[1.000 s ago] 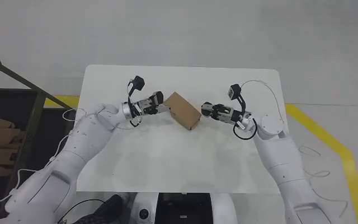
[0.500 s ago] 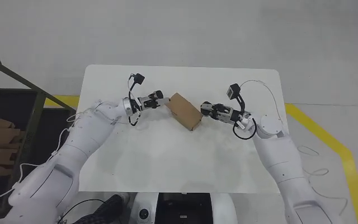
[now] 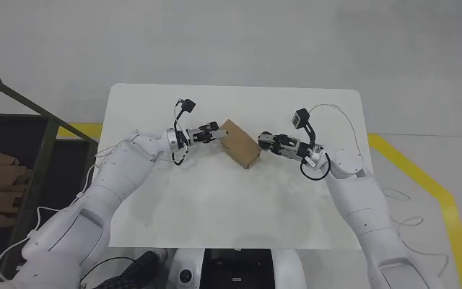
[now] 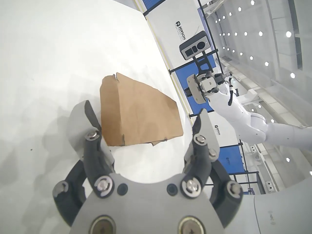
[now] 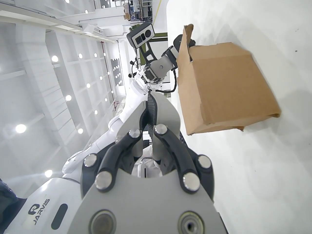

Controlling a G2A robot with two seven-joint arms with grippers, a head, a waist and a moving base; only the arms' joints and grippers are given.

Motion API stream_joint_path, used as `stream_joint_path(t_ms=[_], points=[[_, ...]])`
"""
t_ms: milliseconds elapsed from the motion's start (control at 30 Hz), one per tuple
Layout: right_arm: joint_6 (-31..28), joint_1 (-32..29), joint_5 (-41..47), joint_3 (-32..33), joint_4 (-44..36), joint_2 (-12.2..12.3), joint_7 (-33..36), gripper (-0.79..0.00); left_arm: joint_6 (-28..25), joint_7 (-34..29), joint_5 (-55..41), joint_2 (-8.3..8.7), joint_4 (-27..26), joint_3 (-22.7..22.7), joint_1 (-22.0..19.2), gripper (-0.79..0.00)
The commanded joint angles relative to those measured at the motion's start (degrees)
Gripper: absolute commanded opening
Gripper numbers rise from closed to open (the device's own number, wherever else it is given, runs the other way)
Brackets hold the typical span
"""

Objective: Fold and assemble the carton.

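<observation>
The left hand (image 4: 146,119) is held with its fingers apart, straddling the near corner of the carton (image 4: 139,115); one finger (image 4: 91,115) is seen against the carton's side face, though contact cannot be confirmed; the other is kept clear of it; the right hand (image 5: 149,98) is closed, fingers pressed together on nothing, and is set just beside the carton's opposite end. The carton is found on the worktop (image 3: 216,209) between the two hands, toward the far side; it is only partly raised, slumped into a wedge, with loose flaps at its ends; its long axis is judged to run diagonally, from the left hand's side toward the right hand's, so that one end is presented to each hand; the left hand is judged the nearer and better placed, since the carton's corner lies directly ahead of it, between its fingers.
</observation>
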Motion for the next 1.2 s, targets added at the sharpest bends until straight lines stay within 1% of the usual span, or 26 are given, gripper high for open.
stream_joint_path(t_ms=[0,67,167,200,267,300,333,400,533,700,833,933,1000,1067,1133,1167], points=[[-0.11,-0.09,0.13,0.06,-0.04,0.08,0.00,-0.785,0.27,-0.75,-0.78,-0.40,0.54,0.19,-0.35,-0.533],[-0.18,-0.27,0.24,0.20,-0.18,0.19,0.02,-0.785,0.66,-1.12,-1.02,-0.78,1.21,0.37,-0.71,-0.563],[-0.22,-0.58,0.35,0.43,-0.49,0.37,0.09,-0.785,0.38,-1.28,-0.80,-1.28,1.97,0.58,-1.11,-0.582],[-0.27,-0.71,0.49,0.52,-0.61,0.43,0.13,-0.785,0.16,-1.34,-0.94,-1.41,2.13,0.56,-1.22,-0.600],[-0.32,-0.92,0.70,0.62,-0.84,0.53,0.29,-0.785,-0.32,-1.64,-1.31,-1.64,2.33,0.49,-1.31,-0.677],[-0.36,-1.00,0.87,0.66,-0.93,0.57,0.43,-0.785,-0.36,-2.22,-1.85,-1.76,2.27,0.51,-1.26,-0.745],[-0.38,-1.06,0.95,0.69,-0.97,0.62,0.50,-0.785,-0.36,-2.84,-2.31,-1.85,2.28,0.48,-1.31,-0.785],[-0.45,-1.15,1.24,0.72,-1.07,0.69,0.73,-0.785,-0.32,-4.02,-3.28,-2.03,2.20,0.46,-1.28,-0.785],[-0.71,-1.37,1.67,0.90,-1.33,0.87,0.94,-0.785,-0.02,-7.68,-8.47,-2.28,1.82,-0.21,-1.02,-0.785],[-1.22,-1.88,2.31,1.38,-2.09,1.16,1.43,-0.785,0.42,-13.55,-15.19,-2.02,0.94,-1.96,-0.81,-0.785],[-1.66,-2.42,2.64,1.89,-3.00,1.43,1.46,-0.785,0.11,-16.87,-19.48,-1.30,-0.70,-4.27,-0.10,-0.785],[-1.84,-2.95,2.72,2.37,-3.84,1.66,1.28,-0.785,-0.16,-16.60,-20.12,-0.14,-3.81,-6.70,1.18,-0.785],[-1.88,-3.32,2.75,2.61,-4.38,1.80,1.08,-0.785,-1.84,-14.92,-18.03,0.91,-5.86,-8.84,2.45,-0.785],[-1.78,-3.61,2.78,2.72,-4.82,1.90,0.90,-0.785,-4.02,-11.76,-14.41,1.97,-7.62,-11.40,4.18,-0.785],[-1.77,-3.79,2.62,2.76,-5.12,2.00,0.73,-0.785,-4.37,-8.31,-11.44,2.90,-10.22,-14.02,6.14,-0.785],[-1.73,-3.86,2.60,2.75,-5.26,2.04,0.65,-0.785,-5.16,-5.99,-8.12,3.42,-11.38,-15.56,7.09,-0.785]])
